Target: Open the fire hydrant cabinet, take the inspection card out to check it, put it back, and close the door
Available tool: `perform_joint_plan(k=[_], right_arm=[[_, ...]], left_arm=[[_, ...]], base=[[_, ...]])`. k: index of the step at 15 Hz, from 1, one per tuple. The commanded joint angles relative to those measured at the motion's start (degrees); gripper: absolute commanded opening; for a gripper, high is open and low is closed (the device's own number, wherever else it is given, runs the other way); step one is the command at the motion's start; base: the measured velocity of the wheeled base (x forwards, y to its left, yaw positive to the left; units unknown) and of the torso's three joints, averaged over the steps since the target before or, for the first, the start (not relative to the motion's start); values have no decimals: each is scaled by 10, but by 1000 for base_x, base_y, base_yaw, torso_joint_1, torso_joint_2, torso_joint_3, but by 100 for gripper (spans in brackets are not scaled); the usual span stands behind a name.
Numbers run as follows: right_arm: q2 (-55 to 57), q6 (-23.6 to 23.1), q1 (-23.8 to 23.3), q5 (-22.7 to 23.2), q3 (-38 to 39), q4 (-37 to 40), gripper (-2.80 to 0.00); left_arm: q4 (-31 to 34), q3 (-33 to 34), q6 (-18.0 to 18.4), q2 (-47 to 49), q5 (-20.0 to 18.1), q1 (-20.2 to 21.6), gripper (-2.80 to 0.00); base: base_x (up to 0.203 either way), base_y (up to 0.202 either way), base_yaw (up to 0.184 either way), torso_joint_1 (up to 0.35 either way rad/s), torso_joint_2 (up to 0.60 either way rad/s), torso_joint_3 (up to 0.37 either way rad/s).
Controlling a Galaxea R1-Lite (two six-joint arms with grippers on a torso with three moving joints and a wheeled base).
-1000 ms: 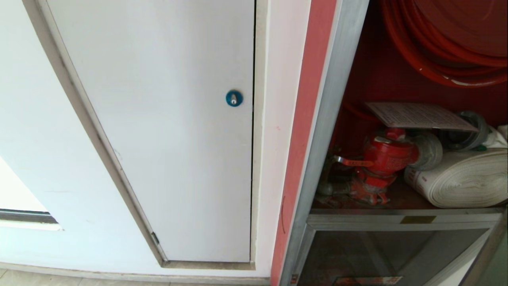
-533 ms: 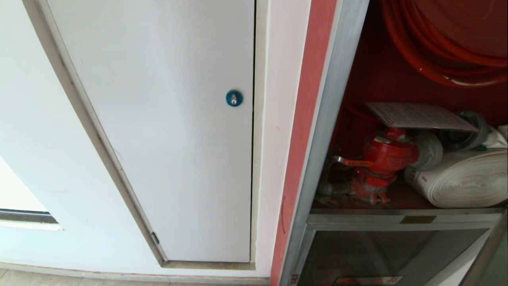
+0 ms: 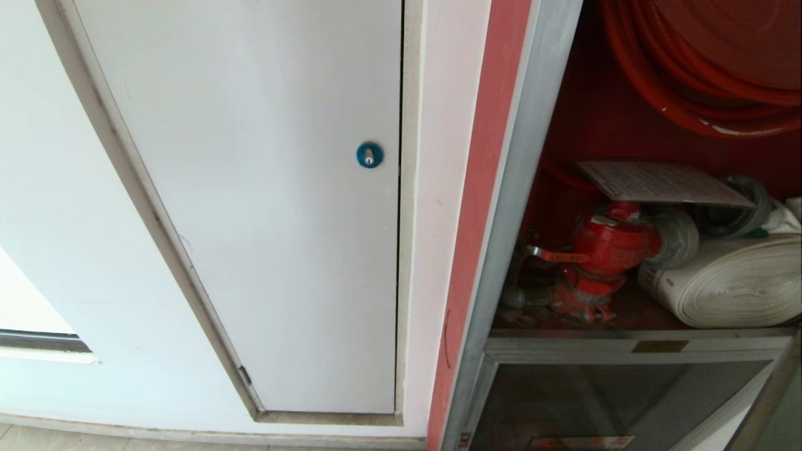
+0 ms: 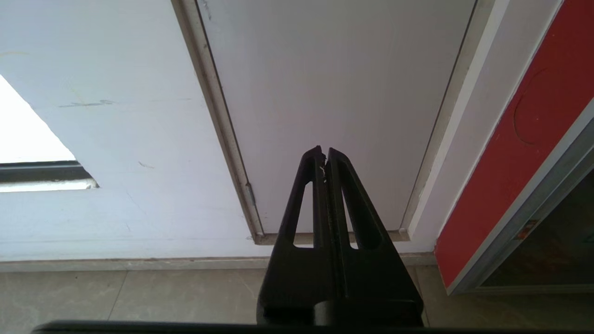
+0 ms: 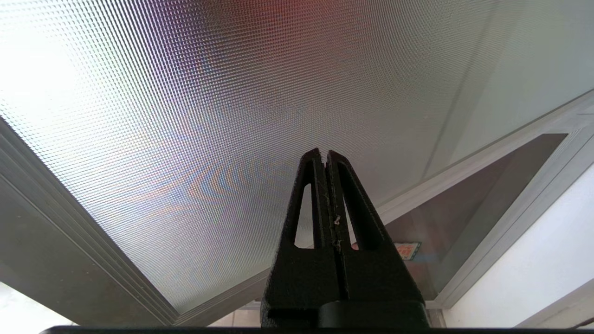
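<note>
Neither arm in head view. Left pincer (image 4: 324, 155), black, fingers pressed together, empty, aimed at lower part of plain white panel (image 3: 263, 207) with round blue lock (image 3: 369, 155), near floor tiles (image 4: 139, 297). Right pincer (image 5: 324, 157), black, fingers pressed together, empty, pointed at dimpled glass pane in silver frame (image 5: 209, 116).

Tall red fire hydrant cabinet (image 3: 495, 188) standing open on right of head view. Flat white printed inspection card (image 3: 664, 183) lying inside, resting over red valve (image 3: 611, 247), beside white rolled hose (image 3: 733, 288), below red hose reel (image 3: 708, 62).
</note>
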State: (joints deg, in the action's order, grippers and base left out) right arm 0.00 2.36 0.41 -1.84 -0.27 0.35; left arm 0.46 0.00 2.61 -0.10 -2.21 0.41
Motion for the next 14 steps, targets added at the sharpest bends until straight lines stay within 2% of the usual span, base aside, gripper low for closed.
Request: perform_joint_plan(k=[1,4,14], right_arm=[[1,0,0,0,0,0,-280],[1,0,0,0,0,0,-280],[1,0,0,0,0,0,-280]], left_arm=[[0,0,0,1,0,0,-280],[0,0,-2,1,0,0,-280],[0,0,-9,1,0,-1,-280]], base=[[0,0,0,0,0,0],[-42,0,0,6,2,-1],[-196,0,1,-1,1,4]])
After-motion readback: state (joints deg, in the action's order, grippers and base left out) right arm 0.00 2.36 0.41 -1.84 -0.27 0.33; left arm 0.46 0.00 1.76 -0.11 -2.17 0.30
